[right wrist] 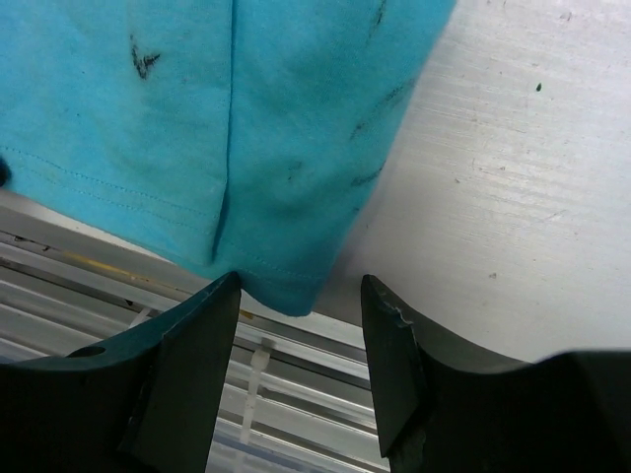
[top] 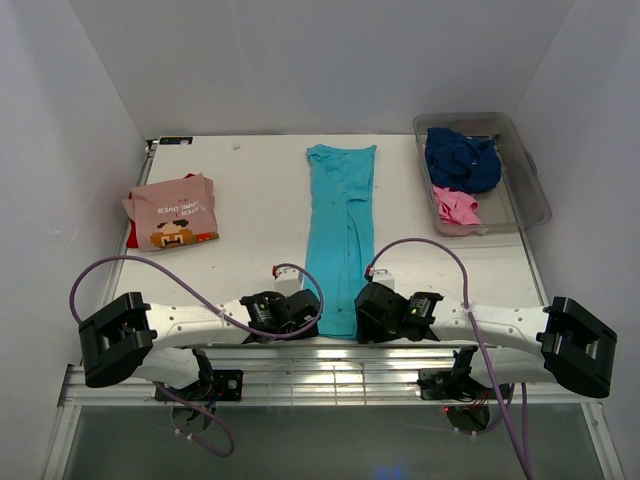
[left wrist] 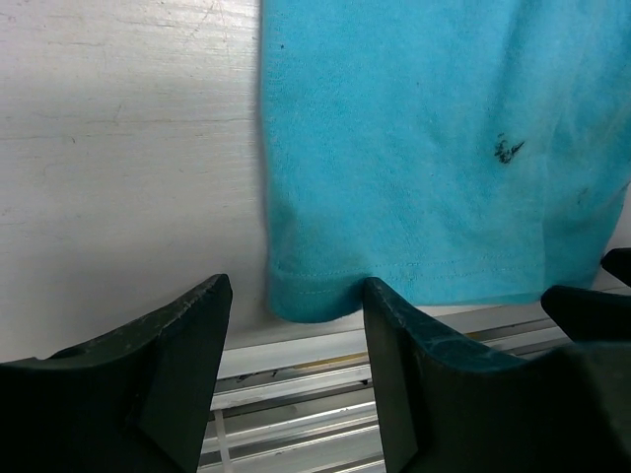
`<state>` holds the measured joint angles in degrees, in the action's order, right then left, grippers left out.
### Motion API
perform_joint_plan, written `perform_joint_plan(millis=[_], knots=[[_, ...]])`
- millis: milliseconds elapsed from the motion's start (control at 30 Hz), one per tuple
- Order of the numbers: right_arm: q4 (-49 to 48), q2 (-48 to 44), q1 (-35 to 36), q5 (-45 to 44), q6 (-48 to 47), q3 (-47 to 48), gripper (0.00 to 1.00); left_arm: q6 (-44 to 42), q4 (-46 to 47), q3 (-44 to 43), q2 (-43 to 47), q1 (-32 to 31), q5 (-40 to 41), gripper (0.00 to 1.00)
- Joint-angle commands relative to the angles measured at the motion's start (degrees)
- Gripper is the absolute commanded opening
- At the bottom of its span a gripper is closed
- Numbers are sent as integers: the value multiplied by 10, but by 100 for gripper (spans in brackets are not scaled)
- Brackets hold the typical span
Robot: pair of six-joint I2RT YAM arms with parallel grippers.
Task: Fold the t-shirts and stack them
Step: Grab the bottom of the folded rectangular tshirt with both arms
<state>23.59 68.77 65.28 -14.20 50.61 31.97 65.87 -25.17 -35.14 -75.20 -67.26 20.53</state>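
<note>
The turquoise t-shirt (top: 340, 235) lies folded lengthwise as a long strip down the middle of the table, its hem at the near edge. My left gripper (top: 300, 310) is open at the hem's left corner, and in the left wrist view the corner of the shirt (left wrist: 444, 148) sits between the open fingers of the gripper (left wrist: 296, 286). My right gripper (top: 372, 312) is open at the hem's right corner, which in the right wrist view is the corner of the shirt (right wrist: 197, 118) between that gripper's (right wrist: 301, 286) fingers. A folded salmon-pink t-shirt (top: 172, 210) lies at the left, with a red edge (top: 131, 235) showing under it.
A clear grey tub (top: 527, 195) at the back right holds a navy t-shirt (top: 462, 160) and a bright pink one (top: 456, 205). An aluminium rail (top: 330, 365) runs along the table's near edge under both grippers. White walls close in the left, back and right.
</note>
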Motion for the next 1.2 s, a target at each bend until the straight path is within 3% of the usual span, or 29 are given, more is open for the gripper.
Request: perform_joint_plan(millis=[0,133,267,500,533,600,967,1167], knots=[[-17,4,4,-19,8,9,58,9,6,9,2,-2,13,66],[-21,15,3,-15,6,6,56,11,2,4,-29,-2,2,61],[-32,25,4,-9,5,1,50,22,-15,-4,-60,-2,-7,46],[-39,33,7,0,0,-1,22,30,-42,-19,-89,-3,-13,14],[-36,33,8,0,1,-1,12,30,-45,-20,-88,-4,-15,7],[-30,32,10,0,4,2,8,30,-47,-27,-85,-7,-17,1],[68,58,9,-74,-20,128,8,-21,-102,-182,-97,-2,29,0],[87,108,-1,-122,-57,186,8,-60,-86,-203,-109,59,33,0]])
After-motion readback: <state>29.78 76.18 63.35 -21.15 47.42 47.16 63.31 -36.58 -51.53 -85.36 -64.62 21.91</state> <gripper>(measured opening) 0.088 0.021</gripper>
